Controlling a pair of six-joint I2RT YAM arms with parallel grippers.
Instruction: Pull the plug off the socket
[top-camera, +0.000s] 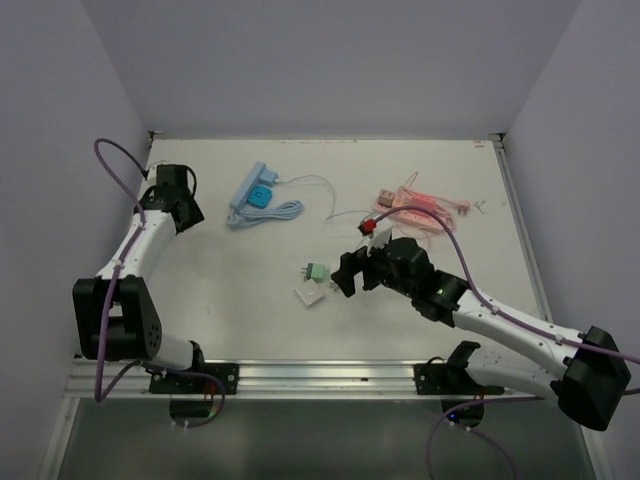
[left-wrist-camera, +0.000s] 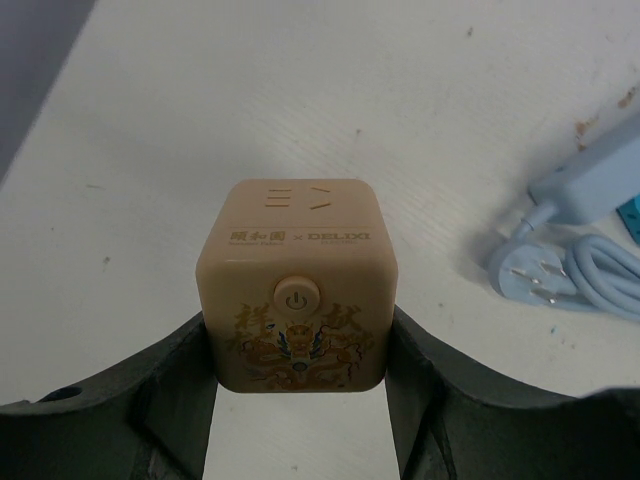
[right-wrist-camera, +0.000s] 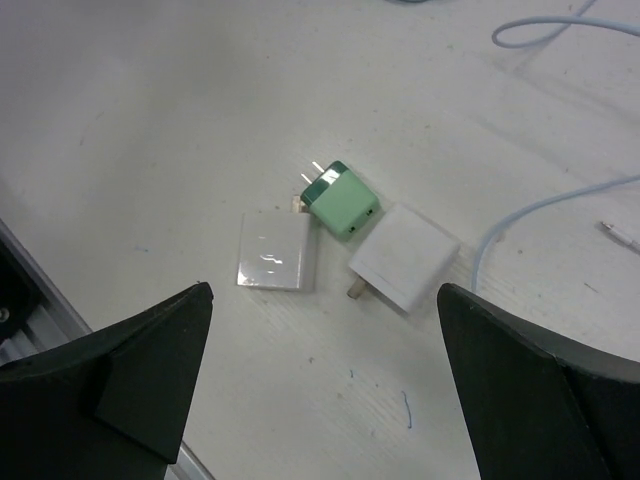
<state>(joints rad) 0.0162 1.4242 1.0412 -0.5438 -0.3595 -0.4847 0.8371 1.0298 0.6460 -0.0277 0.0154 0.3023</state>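
Observation:
In the left wrist view a beige cube socket (left-wrist-camera: 297, 285) with a power button and dragon print sits between my left gripper (left-wrist-camera: 300, 335) fingers (left-wrist-camera: 185, 385), which press on both its sides. No plug shows in its visible faces. In the top view my left gripper (top-camera: 178, 200) is at the table's far left and hides the cube. My right gripper (top-camera: 347, 272) is open and empty, hovering just right of a green plug (top-camera: 318, 271) and a white adapter (top-camera: 309, 295). In the right wrist view the open gripper (right-wrist-camera: 325, 300) frames the green plug (right-wrist-camera: 343, 198) and two white adapters (right-wrist-camera: 276, 250).
A light blue power strip (top-camera: 248, 185) with a teal plug (top-camera: 261, 197) and coiled blue cable (top-camera: 265, 212) lies right of my left gripper; the strip also shows in the left wrist view (left-wrist-camera: 590, 175). A pink power strip (top-camera: 415, 205) with a red plug (top-camera: 368, 226) lies at the back right.

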